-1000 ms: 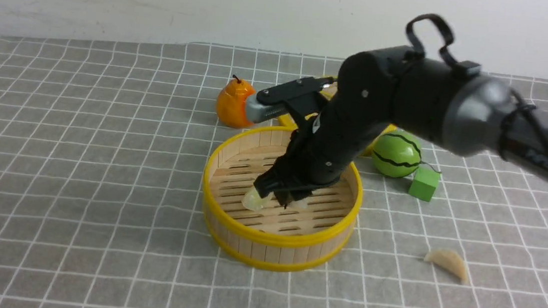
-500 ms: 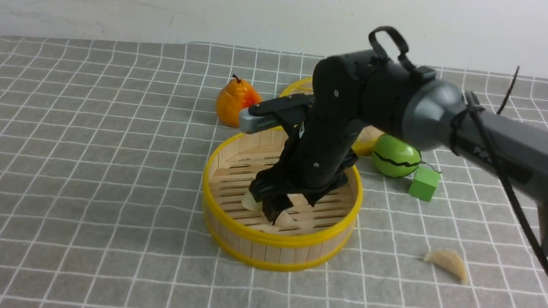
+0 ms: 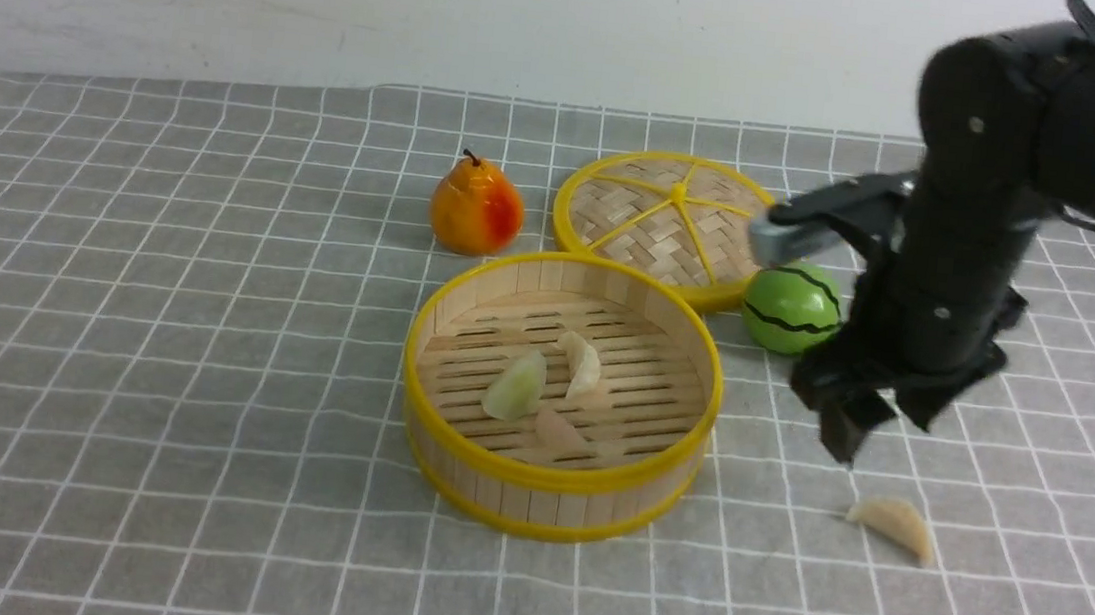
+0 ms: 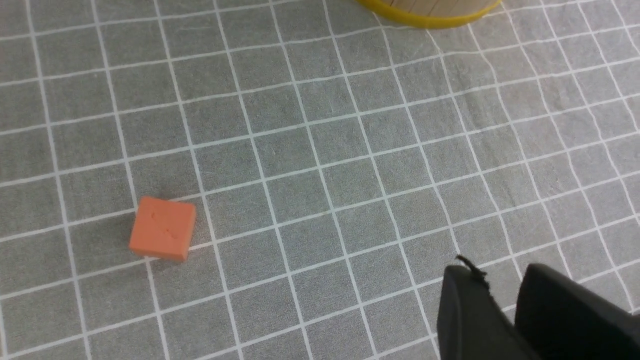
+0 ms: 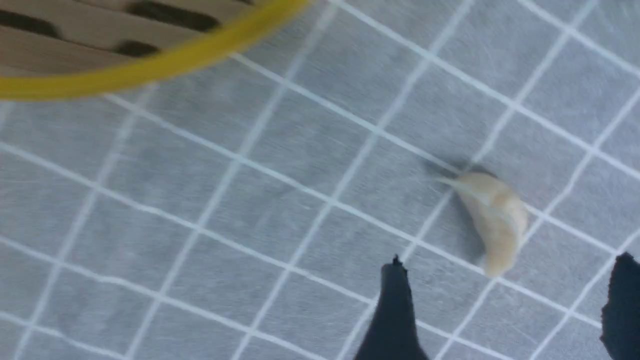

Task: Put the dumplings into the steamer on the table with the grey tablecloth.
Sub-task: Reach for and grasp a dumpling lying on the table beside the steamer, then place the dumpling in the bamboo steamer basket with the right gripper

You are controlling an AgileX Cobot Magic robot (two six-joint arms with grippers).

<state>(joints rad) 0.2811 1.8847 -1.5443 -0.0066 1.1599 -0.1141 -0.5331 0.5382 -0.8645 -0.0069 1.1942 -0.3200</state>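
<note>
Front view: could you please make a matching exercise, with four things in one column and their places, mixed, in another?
1 pear
2 woven lid
3 greenish dumpling
4 cream dumpling

A inside the steamer
B on the cloth, front right of the steamer
C behind the steamer, on its left
D flat behind the steamer, on its right

Pairs: 1-C, 2-D, 3-A, 4-B

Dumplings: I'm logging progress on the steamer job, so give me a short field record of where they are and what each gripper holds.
in steamer: three, namely the greenish dumpling, the white dumpling and the pinkish dumpling
outside: loose dumpling on the grey tablecloth, right of the steamer
right gripper: open, empty, above the cloth close to the loose dumpling
left gripper: holds nothing, over cloth near an orange block
lid: off, flat behind the steamer
</note>
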